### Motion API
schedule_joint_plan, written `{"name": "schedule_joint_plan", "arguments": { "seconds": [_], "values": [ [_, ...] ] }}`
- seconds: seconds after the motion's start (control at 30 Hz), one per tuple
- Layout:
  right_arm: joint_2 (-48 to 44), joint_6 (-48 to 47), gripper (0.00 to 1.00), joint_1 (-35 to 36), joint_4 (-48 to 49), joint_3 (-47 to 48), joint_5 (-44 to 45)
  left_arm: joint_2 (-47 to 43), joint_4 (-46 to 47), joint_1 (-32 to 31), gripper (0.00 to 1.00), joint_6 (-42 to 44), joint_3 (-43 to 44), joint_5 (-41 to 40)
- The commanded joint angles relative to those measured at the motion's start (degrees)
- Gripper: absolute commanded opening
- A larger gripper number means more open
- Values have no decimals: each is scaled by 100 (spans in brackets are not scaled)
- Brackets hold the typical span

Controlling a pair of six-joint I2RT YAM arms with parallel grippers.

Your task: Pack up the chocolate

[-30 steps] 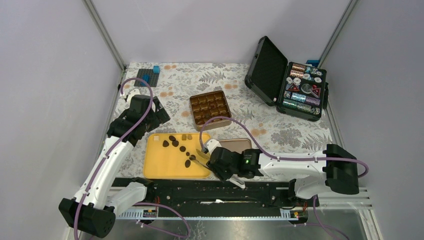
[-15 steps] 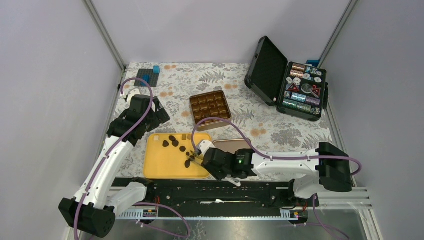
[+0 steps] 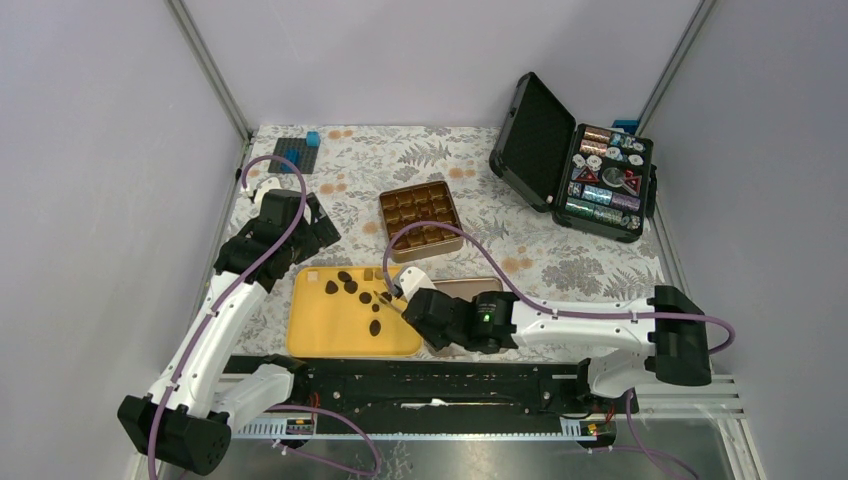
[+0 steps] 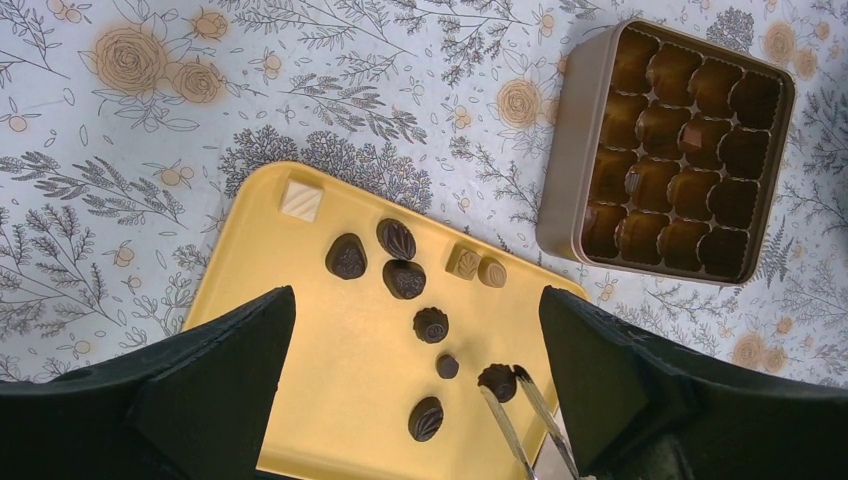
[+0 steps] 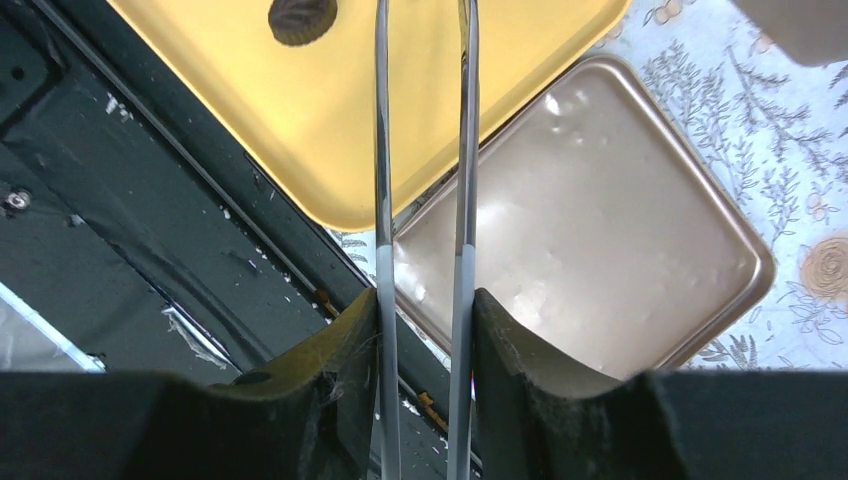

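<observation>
Right hand clamped on tongs, tips holding chocolate above tray. Left hand wide open, empty, far-left of tray.

Soft, even overhead light falls on my bench, and shadows are faint. Glare whitens the tin lid by the near edge and streaks my tweezers. My left fingers loom dark and unfocused.

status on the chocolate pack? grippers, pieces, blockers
Left gripper open, beyond the yellow tray's far-left corner. Right gripper shut on tweezers, tips holding one dark chocolate above the tray. Box open, lid beside tray; nothing blocking.
</observation>
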Motion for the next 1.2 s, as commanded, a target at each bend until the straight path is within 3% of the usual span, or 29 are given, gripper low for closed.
{"name": "schedule_joint_plan", "arguments": {
  "seconds": [0.0,0.2,0.73,1.17],
  "values": [
    [-369,-96,26,35,35,375,442,40,197,34,99,100,238,-39],
    [-470,-307,26,-244,2,634,724,101,248,35,99,134,192,101],
    [-837,-449,26,-2529,97,384,197,158,245,36,99,136,264,87],
    [-721,-344,25,-2961,488,-274,-25,181,268,34,99,133,306,81]
  ]
}}
